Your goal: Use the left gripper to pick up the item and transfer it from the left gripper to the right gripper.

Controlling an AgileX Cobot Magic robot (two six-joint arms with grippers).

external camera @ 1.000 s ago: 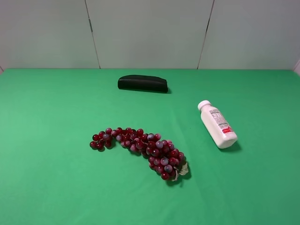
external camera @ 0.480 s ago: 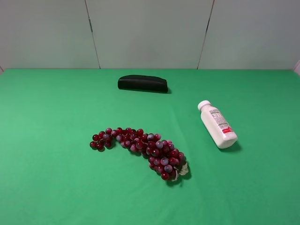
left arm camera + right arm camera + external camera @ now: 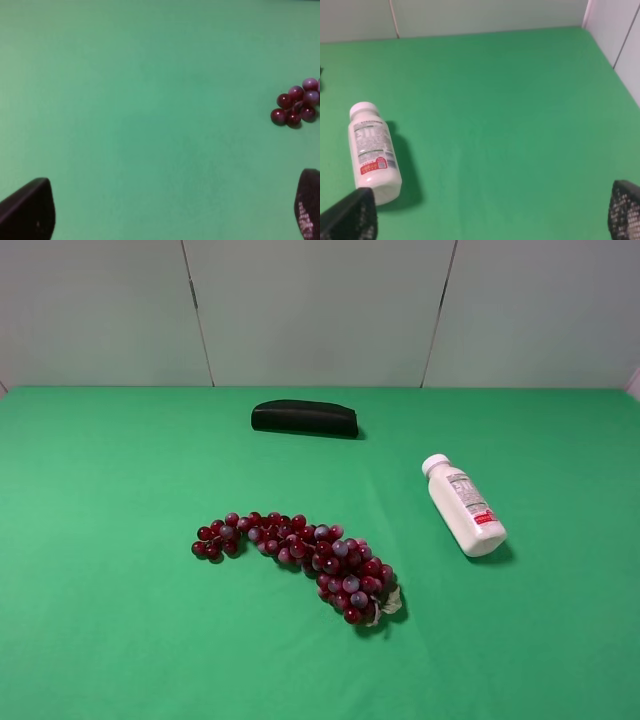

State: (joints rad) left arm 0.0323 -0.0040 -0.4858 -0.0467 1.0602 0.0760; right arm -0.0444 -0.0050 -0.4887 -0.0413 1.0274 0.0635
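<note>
Bench (image 3: 100, 640), green cover, pale panelled wall at the far edge. From the high camera neither of my arms is in sight.

The bottle (image 3: 464, 505) lies on its side on the right half of the bench, white cap pointing to the far side, base toward the near side, label with the red mark facing up. Nothing touches it; open green all round it.

Bunch of red grapes (image 3: 298, 558) lies near the middle, curving from left down to the near right, well apart from the bottle and to its left. A long black case (image 3: 304, 418) sits toward the far side, beyond the grapes, also clear of the bottle.

My left claw (image 3: 165, 212): both fingers spread wide, only their tips at the frame corners, nothing between them but bare bench. A few grapes (image 3: 296, 104) from the end of the bunch show off to one side of it.

My right claw (image 3: 492, 215): fingers also spread wide, empty. The bottle (image 3: 373, 152) lies just beyond one fingertip (image 3: 352, 217); they do not touch.
</note>
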